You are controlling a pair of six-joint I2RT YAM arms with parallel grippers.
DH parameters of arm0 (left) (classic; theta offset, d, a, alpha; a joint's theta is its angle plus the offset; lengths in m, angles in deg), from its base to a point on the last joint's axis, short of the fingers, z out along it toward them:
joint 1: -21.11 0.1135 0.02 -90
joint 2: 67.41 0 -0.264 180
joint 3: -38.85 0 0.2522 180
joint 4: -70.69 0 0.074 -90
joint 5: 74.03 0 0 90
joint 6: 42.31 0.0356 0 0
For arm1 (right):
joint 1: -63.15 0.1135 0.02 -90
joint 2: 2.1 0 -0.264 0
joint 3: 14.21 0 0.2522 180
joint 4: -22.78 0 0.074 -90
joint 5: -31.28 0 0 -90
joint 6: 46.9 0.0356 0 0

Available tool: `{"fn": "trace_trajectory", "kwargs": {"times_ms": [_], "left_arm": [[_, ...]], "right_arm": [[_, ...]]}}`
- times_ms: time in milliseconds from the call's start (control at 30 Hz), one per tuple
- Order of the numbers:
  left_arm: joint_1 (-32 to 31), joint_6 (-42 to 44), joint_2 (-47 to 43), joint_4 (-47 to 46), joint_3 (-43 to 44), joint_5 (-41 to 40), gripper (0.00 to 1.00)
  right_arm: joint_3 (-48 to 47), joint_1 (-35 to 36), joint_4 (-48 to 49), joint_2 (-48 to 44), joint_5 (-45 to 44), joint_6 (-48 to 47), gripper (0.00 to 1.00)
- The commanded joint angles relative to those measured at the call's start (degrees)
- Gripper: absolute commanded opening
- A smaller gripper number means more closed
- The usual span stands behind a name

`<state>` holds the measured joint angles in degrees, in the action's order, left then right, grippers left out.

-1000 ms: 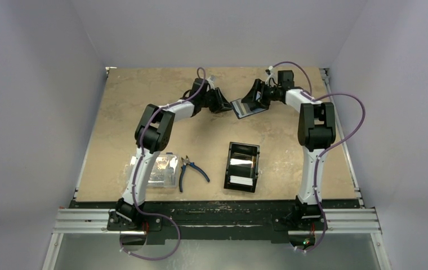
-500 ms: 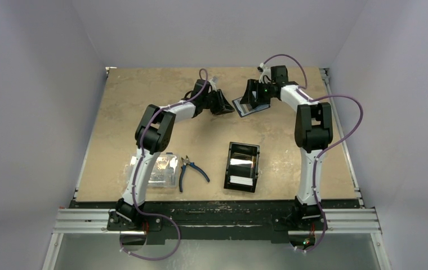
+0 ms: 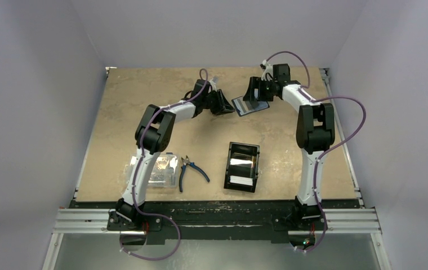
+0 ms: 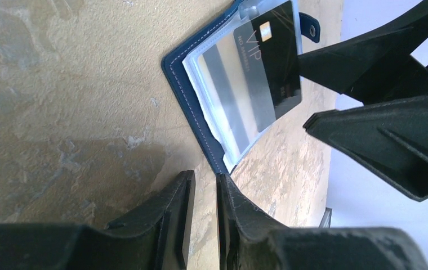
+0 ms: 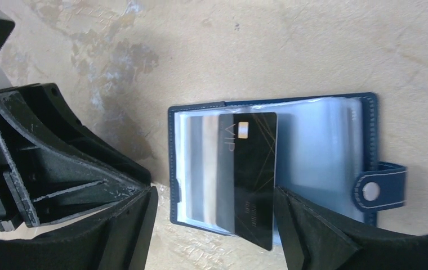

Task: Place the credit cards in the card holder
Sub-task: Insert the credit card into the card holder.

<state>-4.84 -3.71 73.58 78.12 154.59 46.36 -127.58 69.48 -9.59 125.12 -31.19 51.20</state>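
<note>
Skewed black VIP card (image 5: 254, 174) sat half in card holder (image 5: 319, 163). Released right hand (image 5: 214, 194) straddled it; step needed card squared, pushed home. Near-clenched, empty left hand (image 4: 203, 180) sat beside holder corner.

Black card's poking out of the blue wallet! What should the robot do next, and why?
Probably close the right end effector on the black card and push it deeper: the open fingers flank it, and it juts crookedly past the card holder's edge.

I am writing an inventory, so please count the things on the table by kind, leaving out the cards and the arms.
holder: 1
tray: 1
box: 1
pliers: 1
total: 4
</note>
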Motion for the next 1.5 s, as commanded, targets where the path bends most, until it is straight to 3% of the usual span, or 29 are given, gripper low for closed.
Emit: {"fn": "trace_trajectory", "kwargs": {"times_ms": [0, 333, 467, 900, 1467], "left_arm": [[-0.15, 0.8, -2.39, -1.9, 0.68, 1.16, 0.25], [-0.15, 0.72, -1.87, -1.72, 1.09, 1.77, 0.25], [-0.15, 1.23, -2.05, -1.37, 1.04, 1.1, 0.25], [-0.15, 0.59, 3.16, 0.38, 5.58, 0.37, 0.22], [0.2, 1.36, 5.73, 2.14, 8.76, 0.0, 0.19]], "right_arm": [[-2.39, 0.23, -0.05, -3.18, -1.82, -1.06, 0.82], [-1.78, -0.66, 1.94, -1.99, 2.1, 0.38, 0.77], [1.59, -1.01, 5.18, -3.75, 0.49, 1.91, 0.8], [0.65, -2.27, 2.41, 2.58, 4.95, 1.67, 0.78], [2.85, 4.33, 4.18, 1.57, 9.1, 6.45, 0.75]]}}
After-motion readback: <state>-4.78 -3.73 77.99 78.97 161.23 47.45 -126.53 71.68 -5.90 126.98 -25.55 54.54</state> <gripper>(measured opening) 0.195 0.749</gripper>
